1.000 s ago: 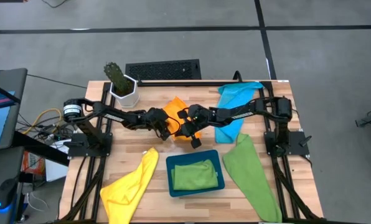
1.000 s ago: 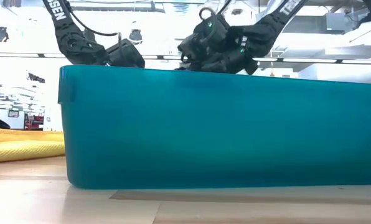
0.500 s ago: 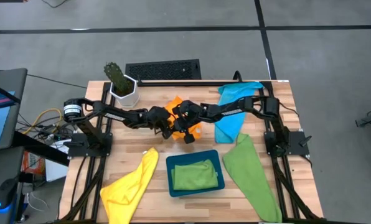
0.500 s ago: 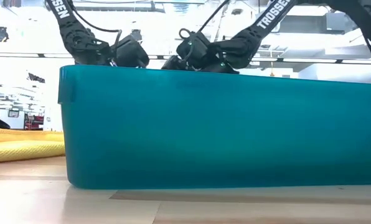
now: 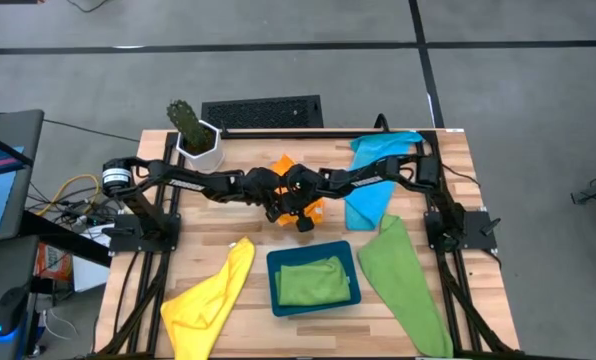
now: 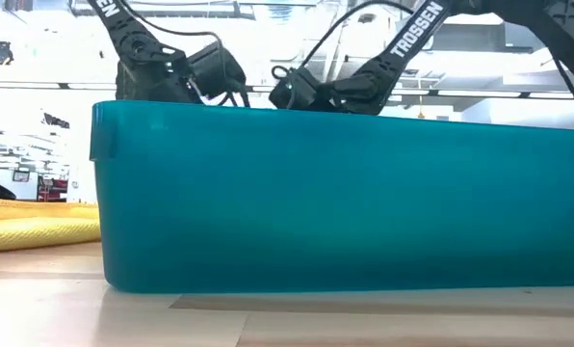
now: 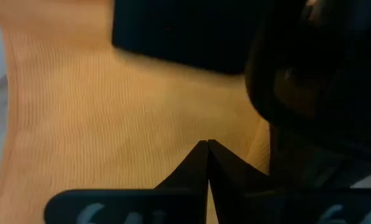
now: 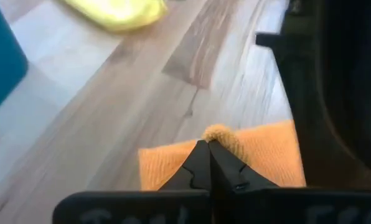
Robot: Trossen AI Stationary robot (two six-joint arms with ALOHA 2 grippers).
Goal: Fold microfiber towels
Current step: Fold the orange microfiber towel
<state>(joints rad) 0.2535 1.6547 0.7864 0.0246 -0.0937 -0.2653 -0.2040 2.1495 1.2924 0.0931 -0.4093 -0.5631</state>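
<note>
The orange towel [image 5: 286,168] lies mostly smooth at the table's middle, under both arms. My left gripper [image 5: 274,203] reaches in from the left and is shut on it; in the left wrist view orange cloth [image 7: 98,118] fills the picture ahead of the shut fingertips [image 7: 207,148]. My right gripper [image 5: 290,216] reaches in from the right, close beside the left one, and is shut on the same towel [image 8: 260,155]. In the low view the teal tray [image 6: 345,193] hides both grippers' fingertips and the towel. My left gripper has orange cloth pinched between its two fingertips [image 7: 198,155], slanting down from the table's left. Cloth [image 7: 173,134] spreads just ahead of the tips; whether they hold an edge or a fold does not show. My right gripper pinches a small puckered bunch of the orange towel [image 8: 221,133] between its two fingertips, slanting down from the table's right. The bunch stands up at the tips, and the cloth behind it [image 8: 154,165] lies flat on the wood.
The teal tray [image 5: 274,262] with a folded green towel [image 5: 313,282] sits near the front. A yellow towel [image 5: 213,295] lies front left, a green towel [image 5: 403,280] front right, a blue towel [image 5: 378,170] far right. A potted cactus [image 5: 193,135] stands far left.
My right gripper has gone down and toward the table's left, closing in on the left gripper. My left gripper has risen a little and gone toward the right. The orange towel between them now shows less from above.
</note>
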